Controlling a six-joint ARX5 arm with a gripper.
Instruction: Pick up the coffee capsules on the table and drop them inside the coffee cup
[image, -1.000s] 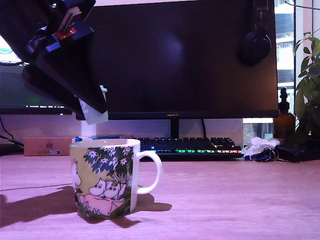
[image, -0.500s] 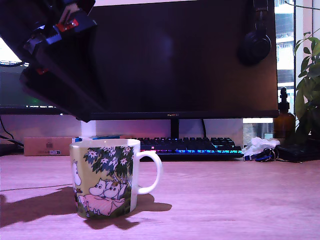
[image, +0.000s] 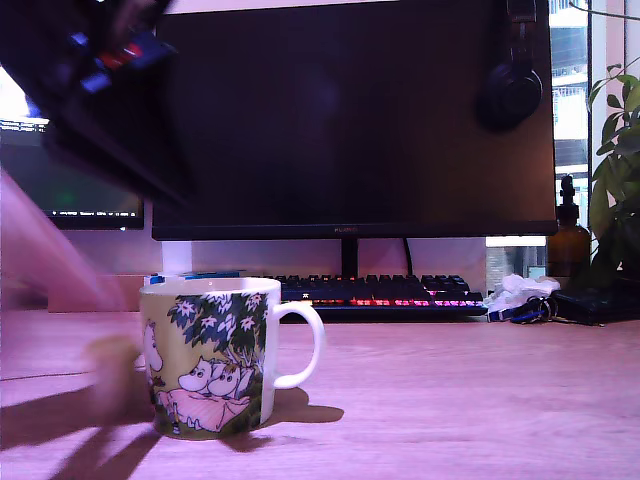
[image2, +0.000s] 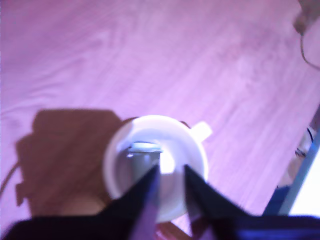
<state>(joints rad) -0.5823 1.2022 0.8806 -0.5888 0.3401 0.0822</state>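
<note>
Capsule (image2: 145, 150) in coffee cup (image2: 155, 165), blurred; end effector (image2: 171, 175) apart.

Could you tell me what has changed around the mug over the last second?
The gripper let go of the whitish capsule it held above the mug; a capsule now lies inside the mug. The arm swung up toward the exterior view's left. The mug, keyboard and monitor stayed put.

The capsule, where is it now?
In the wrist view, a capsule lies inside the cup, below the gripper. The exterior view does not show it.
</note>
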